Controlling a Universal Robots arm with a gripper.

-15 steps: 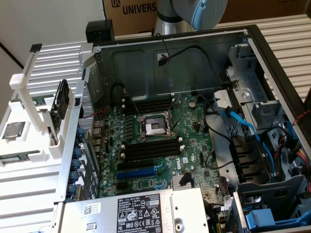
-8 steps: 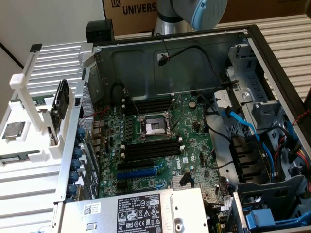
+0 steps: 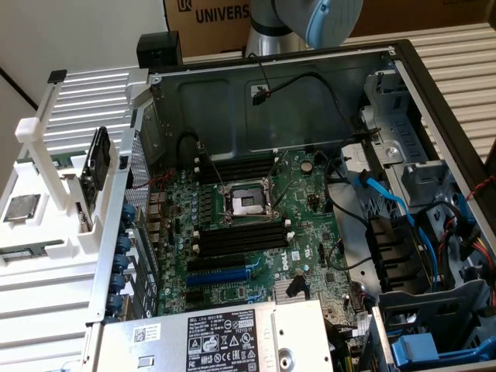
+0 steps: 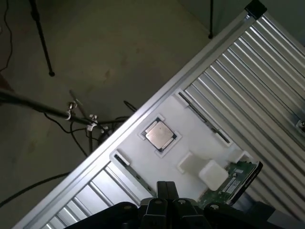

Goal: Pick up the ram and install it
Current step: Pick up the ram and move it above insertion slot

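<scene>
Your end effector (image 4: pixel 166 187) is closed and empty over the bench (image 4: pixel 267 95) edge.
The ram (image 4: pixel 237 177) rests on the white fixture (image 4: pixel 190 138) near that edge; probably light, stiff, fragile, so hold its long edges.

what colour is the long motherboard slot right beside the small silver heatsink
Blue. The slot shows best in the exterior view.
</scene>
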